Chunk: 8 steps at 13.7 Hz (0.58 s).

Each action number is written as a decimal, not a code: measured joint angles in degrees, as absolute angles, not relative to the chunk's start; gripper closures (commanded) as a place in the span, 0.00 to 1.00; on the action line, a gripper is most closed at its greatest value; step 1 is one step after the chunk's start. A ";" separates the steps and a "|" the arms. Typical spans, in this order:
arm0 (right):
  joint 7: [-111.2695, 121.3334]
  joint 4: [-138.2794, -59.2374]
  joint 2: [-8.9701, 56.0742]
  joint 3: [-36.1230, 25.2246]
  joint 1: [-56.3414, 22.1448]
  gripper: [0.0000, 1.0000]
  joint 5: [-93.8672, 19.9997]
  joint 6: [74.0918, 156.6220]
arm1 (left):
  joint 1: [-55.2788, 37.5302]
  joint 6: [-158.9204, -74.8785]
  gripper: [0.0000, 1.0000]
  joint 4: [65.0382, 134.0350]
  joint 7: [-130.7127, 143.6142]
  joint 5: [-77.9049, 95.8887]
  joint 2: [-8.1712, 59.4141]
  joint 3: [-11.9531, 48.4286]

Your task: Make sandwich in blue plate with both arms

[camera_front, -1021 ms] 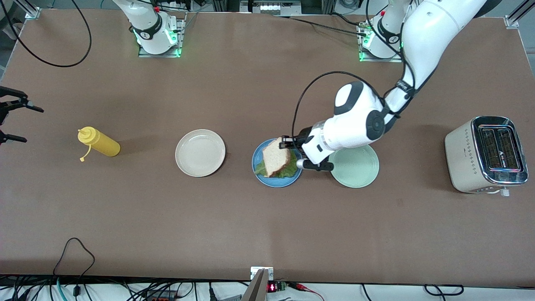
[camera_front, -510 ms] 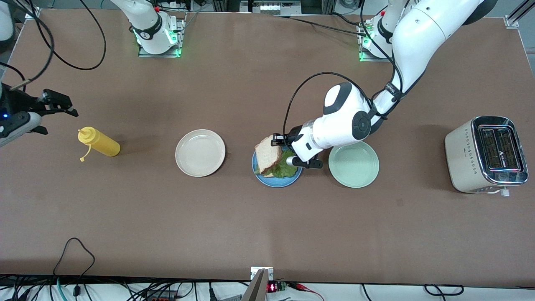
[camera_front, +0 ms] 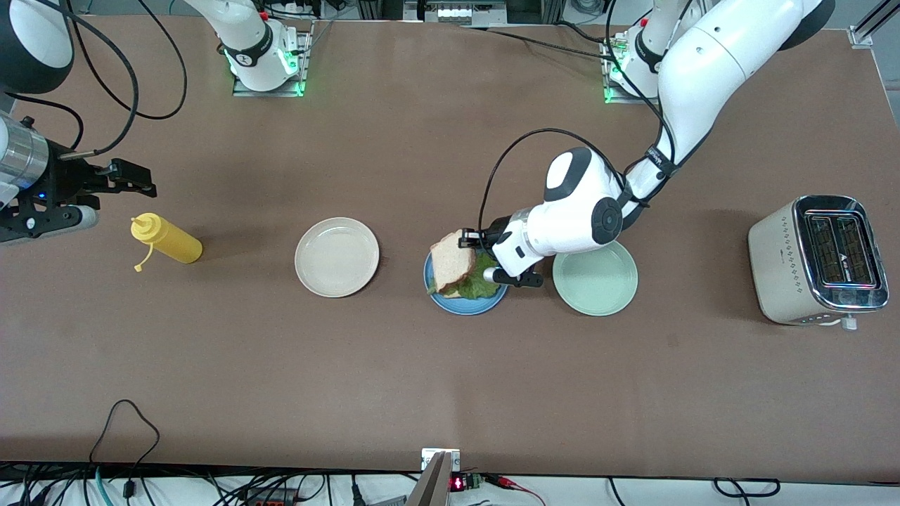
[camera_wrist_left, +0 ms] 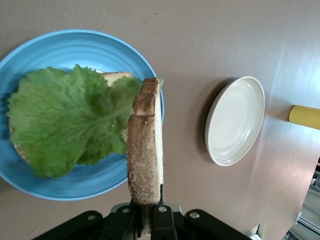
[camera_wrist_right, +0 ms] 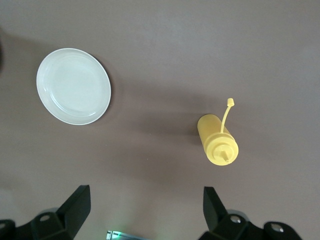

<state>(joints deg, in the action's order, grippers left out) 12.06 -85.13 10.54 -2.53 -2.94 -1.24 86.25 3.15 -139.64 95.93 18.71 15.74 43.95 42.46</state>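
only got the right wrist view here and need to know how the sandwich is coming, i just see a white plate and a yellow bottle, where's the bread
Observer: The left gripper is shut on a bread slice, holding it on edge over the blue plate.
Operator: is there anything on that plate yet
Observer: Yes, a lettuce leaf lies on a lower bread slice, which barely peeks out from under it.
Operator: anything else on the table i can't see
Observer: A pale green plate lies beside the blue one, and a toaster stands toward the left arm's end of the table.
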 measured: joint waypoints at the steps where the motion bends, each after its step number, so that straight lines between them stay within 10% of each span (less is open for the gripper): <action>1: 12.06 -85.13 10.55 -2.63 -2.77 0.00 -0.69 86.25 | 3.19 -139.64 0.79 95.93 18.25 15.74 44.35 42.30; 6: 10.18 -85.12 9.82 -2.99 -1.54 0.00 0.34 86.24 | 3.99 -139.64 0.56 95.91 11.60 15.74 46.18 40.08; 8: 5.93 -86.04 8.62 -3.03 -0.97 0.00 0.34 85.99 | 5.27 -139.65 0.30 95.90 8.85 15.74 47.62 39.59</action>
